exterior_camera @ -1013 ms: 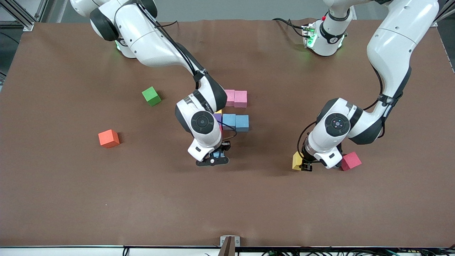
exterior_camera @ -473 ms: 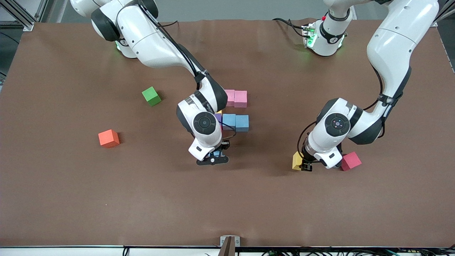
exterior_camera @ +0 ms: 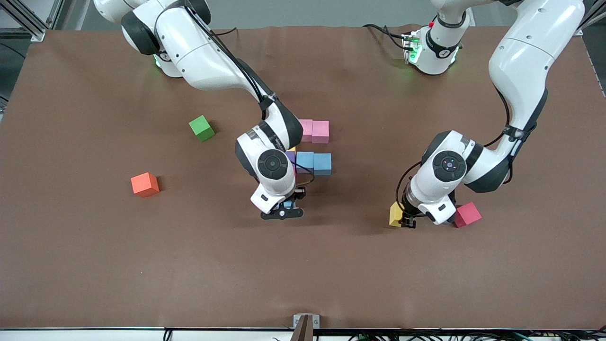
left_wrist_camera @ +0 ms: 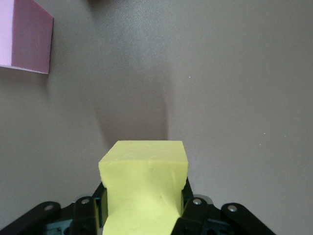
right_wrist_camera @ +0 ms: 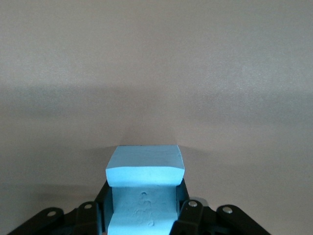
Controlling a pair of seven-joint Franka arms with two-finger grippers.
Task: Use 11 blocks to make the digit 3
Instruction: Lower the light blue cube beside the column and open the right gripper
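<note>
Right gripper [exterior_camera: 286,207] w/ its small light-blue foam cube [right_wrist_camera: 145,188] has crept slightly toward the part-built figure since a sec ago; nothing else shifted. Its jaws are clamped on that cube, over bare mat just nearer the front camera than the cluster: two pink foam cubes [exterior_camera: 314,130] side by side, two light-blue foam cubes [exterior_camera: 314,162] nearer the camera than those, w/ a purple cube [exterior_camera: 290,155] and a sliver of yellow mostly hidden by the arm.

Left gripper [exterior_camera: 406,219] is closed on a yellow foam cube [left_wrist_camera: 143,188], low over the mat toward the left arm's end, a red foam cube [exterior_camera: 467,214] just beside it.

Step, I'd say: placing blocks into the 3, roughly half built. Next: set blue down flush w/ the cluster, then bring yellow over.

Green foam cube [exterior_camera: 201,128] and orange foam cube [exterior_camera: 145,184] sit well apart, unused. No containers on the brown table mat [exterior_camera: 94,265].
</note>
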